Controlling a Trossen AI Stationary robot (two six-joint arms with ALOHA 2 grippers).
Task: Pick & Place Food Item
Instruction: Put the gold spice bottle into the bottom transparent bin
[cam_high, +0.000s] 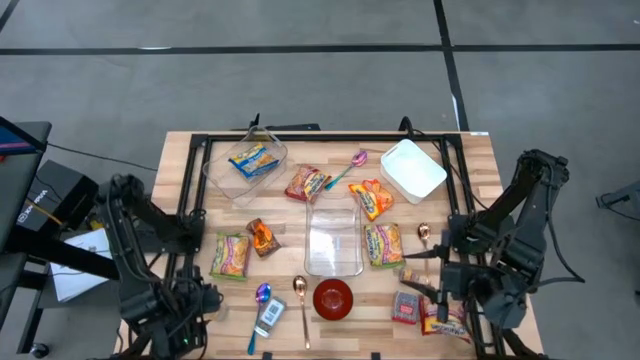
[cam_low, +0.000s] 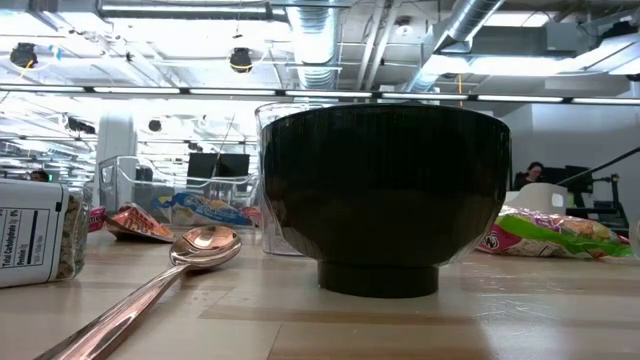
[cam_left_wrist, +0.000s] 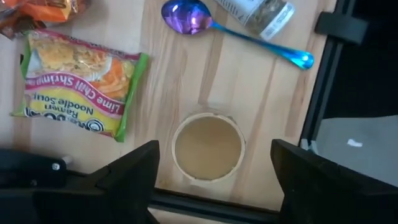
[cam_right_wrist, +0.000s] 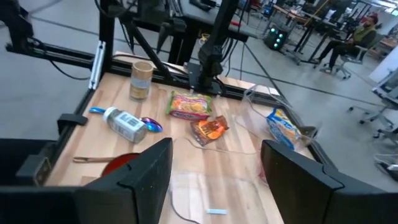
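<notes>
Left fingers spread wide, empty — lining up on the jar of tan seasoning.

Nearest, between my left gripper (cam_left_wrist: 211, 180) fingers, the small round jar (cam_left_wrist: 207, 147) sits upright. Beyond one fingertip lies the ramen packet (cam_left_wrist: 79, 84), flat on the table (cam_left_wrist: 180, 68); farther off, a purple spoon (cam_left_wrist: 186, 15). I judge I should stay centred over the jar, then descend. Right gripper (cam_right_wrist: 214, 186) waits — parted, empty.

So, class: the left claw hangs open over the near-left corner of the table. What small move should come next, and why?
Probably lower the left claw around the jar beneath it. It is open over a small jar of tan seasoning, a food item, and a ramen packet lies flat and unheld close beside it.
</notes>
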